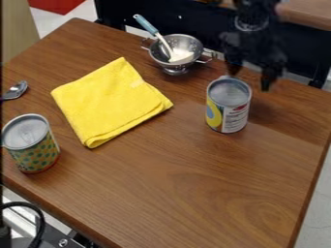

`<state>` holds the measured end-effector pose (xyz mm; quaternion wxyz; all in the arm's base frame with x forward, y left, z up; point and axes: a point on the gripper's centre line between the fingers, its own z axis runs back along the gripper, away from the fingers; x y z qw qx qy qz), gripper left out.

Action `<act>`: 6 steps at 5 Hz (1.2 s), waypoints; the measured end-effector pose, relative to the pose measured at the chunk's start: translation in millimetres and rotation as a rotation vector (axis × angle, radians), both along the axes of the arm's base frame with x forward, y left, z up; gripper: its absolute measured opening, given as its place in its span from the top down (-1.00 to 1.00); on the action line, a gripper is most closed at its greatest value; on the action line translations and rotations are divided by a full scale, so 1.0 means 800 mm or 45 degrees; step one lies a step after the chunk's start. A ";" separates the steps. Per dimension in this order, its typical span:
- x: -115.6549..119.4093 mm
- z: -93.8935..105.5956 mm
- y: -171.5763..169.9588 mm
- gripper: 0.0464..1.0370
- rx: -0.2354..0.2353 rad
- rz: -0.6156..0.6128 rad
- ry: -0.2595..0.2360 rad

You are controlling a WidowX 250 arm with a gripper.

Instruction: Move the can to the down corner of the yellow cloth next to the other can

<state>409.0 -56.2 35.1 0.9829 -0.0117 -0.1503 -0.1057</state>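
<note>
The black gripper (251, 77) hangs at the upper right, open, its two fingers apart and nothing between them. Just below and slightly left of it a can (226, 109) with a yellow, blue and white label stands upright on the table. The other can (32, 152), green and yellow dotted, stands upright at the left edge. Between the cans, nearer the back left, the folded yellow cloth (110, 101) lies flat, one corner pointing down toward the front, to the right of the dotted can.
A metal colander (184, 43) stands at the table's back, a spatula (163, 42) with a blue-grey handle resting in it. A metal spoon (17, 89) lies at the left edge. The wooden table (188, 184) ends at a slanted right edge.
</note>
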 end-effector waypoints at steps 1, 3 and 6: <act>-0.009 -0.010 -0.001 -0.92 0.012 0.024 0.013; -0.033 -0.029 0.013 -0.92 0.038 0.004 0.109; -0.083 -0.016 0.060 -0.92 0.047 -0.071 0.145</act>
